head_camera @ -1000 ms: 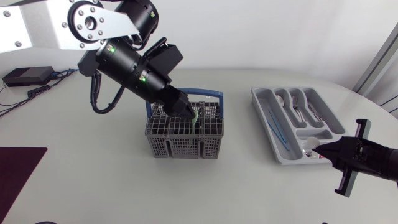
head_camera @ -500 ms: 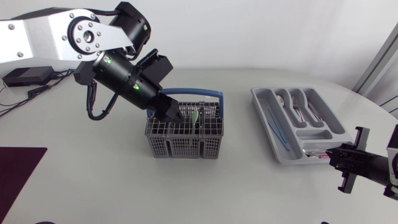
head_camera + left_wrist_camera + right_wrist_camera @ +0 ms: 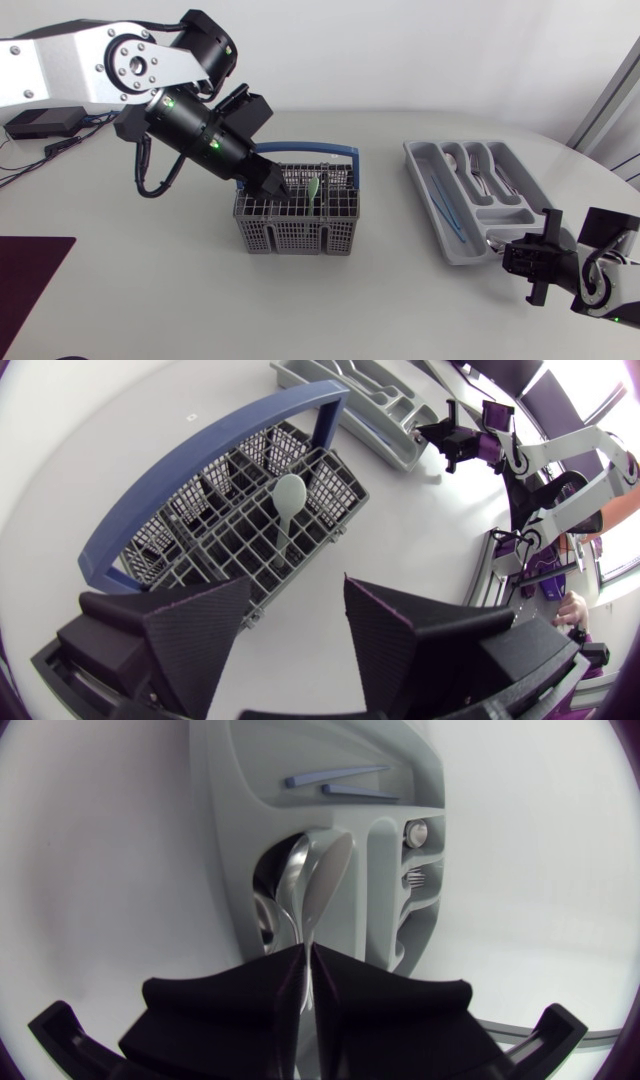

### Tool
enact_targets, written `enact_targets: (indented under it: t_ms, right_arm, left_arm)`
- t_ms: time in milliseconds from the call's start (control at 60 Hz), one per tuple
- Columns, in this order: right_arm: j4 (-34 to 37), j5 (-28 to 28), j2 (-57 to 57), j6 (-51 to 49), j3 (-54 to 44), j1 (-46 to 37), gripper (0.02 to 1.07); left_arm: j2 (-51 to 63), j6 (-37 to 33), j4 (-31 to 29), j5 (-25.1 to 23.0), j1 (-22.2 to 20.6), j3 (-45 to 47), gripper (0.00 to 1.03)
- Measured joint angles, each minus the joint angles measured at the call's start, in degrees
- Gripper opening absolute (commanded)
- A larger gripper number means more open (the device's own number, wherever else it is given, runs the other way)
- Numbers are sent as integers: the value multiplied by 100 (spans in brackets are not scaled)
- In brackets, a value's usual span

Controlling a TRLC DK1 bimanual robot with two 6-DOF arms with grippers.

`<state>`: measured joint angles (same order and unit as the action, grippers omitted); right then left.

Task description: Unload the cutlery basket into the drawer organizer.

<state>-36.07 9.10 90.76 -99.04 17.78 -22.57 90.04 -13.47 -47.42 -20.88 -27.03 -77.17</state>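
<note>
One pale green spoon [image 3: 314, 187] stands upright in the single basket [image 3: 296, 236], bowl up. The left gripper [image 3: 281, 187] hangs spread beside it, and the right gripper [image 3: 510, 256] has its fingers pressed together.

Grey mesh plastic cutlery basket with blue handle [image 3: 295, 235] sits mid white surface [image 3: 150, 290], pale green plastic spoon [image 3: 314, 187] standing in one cell. Grey plastic drawer organizer [image 3: 412, 152] lies well right of it. Left hand [image 3: 279, 185] over basket's left half; right hand [image 3: 520, 258] at organizer's near end.
</note>
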Motion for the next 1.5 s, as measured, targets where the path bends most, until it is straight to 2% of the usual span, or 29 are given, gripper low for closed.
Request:
enact_targets:
  t_ms: [117, 217, 267, 400, 467, 550, 700, 833, 1067, 1283, 1500]
  right_arm:
    - [-61, -39, -94, 0, -17, 42, 74]
    - [-7, -39, -332, 24, -35, 48, 88]
    - [39, -42, -498, 74, -68, 50, 92]
    - [656, -39, -1248, 289, -90, 127, 92]
    - [1316, -37, -1794, 498, -70, 271, 92]
    - [2470, -24, -2496, 962, 90, 592, 92]
    - [4070, 4, -3281, 2269, 719, 1499, 92]
    - [4739, 2, -3318, 3563, 1257, 2354, 92]
    - [5307, 223, -2970, 5711, 1961, 3484, 92]
    - [5392, 577, -2673, 7038, 2393, 4004, 92]
    - [5392, 761, -2050, 8220, 2789, 4579, 91]
  left_arm:
    - [-68, -2, 0, 0, 68, 63, 83]
    - [-87, -2, 0, 0, 79, 74, 83]
    - [-98, -2, 0, 2, 79, 74, 83]
    - [-175, -2, 0, 7, 79, 81, 83]
    - [-232, -2, 0, 20, 103, 122, 83]
    - [-271, -2, 0, 26, 164, 173, 83]
    - [-343, -2, 15, 186, 267, 348, 83]
    - [-472, 0, 173, 326, 310, 614, 83]
    - [-896, 46, 723, 629, 341, 1147, 83]
    - [-1309, 111, 1464, 927, 247, 1790, 83]
    - [-1718, 107, 2109, 949, 96, 2457, 83]
